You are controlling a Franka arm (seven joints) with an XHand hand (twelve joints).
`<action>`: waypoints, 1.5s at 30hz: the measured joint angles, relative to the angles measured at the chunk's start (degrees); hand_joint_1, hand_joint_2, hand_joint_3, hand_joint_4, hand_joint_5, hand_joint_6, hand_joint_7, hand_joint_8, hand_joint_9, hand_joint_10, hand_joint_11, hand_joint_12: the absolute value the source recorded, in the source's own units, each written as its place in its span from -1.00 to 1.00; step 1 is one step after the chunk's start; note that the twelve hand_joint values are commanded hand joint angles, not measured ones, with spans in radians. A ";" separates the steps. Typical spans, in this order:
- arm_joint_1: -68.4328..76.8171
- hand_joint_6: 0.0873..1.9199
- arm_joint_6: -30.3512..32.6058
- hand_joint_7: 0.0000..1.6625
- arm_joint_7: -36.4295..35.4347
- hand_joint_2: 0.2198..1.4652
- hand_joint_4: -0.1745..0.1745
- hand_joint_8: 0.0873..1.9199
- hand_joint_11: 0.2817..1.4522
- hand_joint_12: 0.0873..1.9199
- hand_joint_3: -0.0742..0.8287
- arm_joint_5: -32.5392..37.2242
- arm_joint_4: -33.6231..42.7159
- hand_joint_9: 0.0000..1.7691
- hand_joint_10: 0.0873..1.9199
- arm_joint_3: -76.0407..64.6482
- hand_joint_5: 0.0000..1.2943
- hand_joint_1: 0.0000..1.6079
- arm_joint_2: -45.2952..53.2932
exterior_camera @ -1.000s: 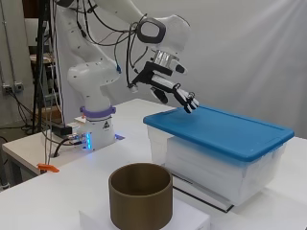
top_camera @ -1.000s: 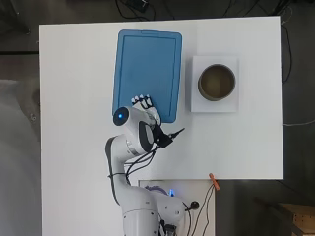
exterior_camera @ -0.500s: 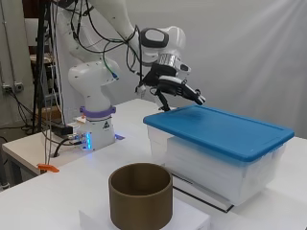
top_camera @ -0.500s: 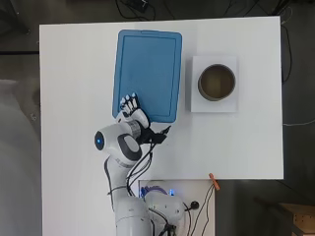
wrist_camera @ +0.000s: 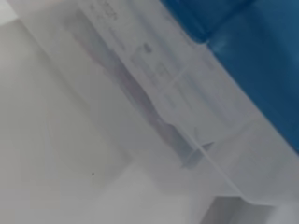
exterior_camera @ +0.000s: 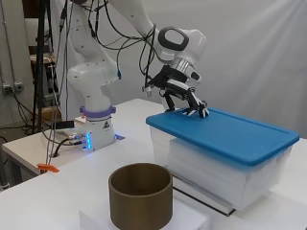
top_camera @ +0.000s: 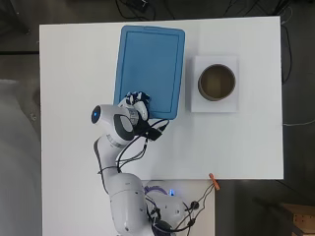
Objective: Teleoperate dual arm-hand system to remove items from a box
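Observation:
A clear plastic box [exterior_camera: 211, 170] with a blue lid [top_camera: 150, 69] [exterior_camera: 225, 134] stands in the middle of the white table; the lid is on. The black and white hand [top_camera: 136, 102] [exterior_camera: 189, 98] is at the lid's corner nearest the arm's base, fingers bent downward with their tips on the lid's top edge. They do not appear to wrap round it. The wrist view shows the box's clear wall [wrist_camera: 154, 107] and the blue lid's rim [wrist_camera: 252, 51] very close. The box's contents are hidden.
A brown round pot [top_camera: 216, 82] [exterior_camera: 140, 194] stands on a white block [top_camera: 215, 105] to the right of the box. A small orange item [top_camera: 213, 181] [exterior_camera: 46, 167] lies at the table's near edge by the arm's base.
The hand has moved left along the lid's near edge and turned a little, staying at about the same height.

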 joint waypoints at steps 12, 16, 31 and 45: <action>0.17 0.85 3.91 -0.35 -6.04 0.77 1.00 1.00 -0.56 0.27 -0.85 4.79 9.45 -0.26 1.00 -1.57 -0.27 -0.10 -5.19; 0.00 0.95 2.44 -0.33 -6.78 0.74 1.00 1.00 -0.55 0.37 -0.83 7.48 11.34 -0.23 1.00 -1.54 -0.38 -0.17 -2.13; -1.39 -1.00 -5.08 -0.52 -15.76 0.23 -0.16 -1.00 -0.63 -1.00 -0.83 46.91 26.31 -0.42 -1.00 -10.63 -0.56 -0.58 7.35; -3.58 -1.00 -12.35 -0.81 -13.86 -0.14 -0.22 -1.00 -0.69 -1.00 -0.87 29.64 31.28 -0.64 -1.00 -17.78 -0.92 -0.75 23.69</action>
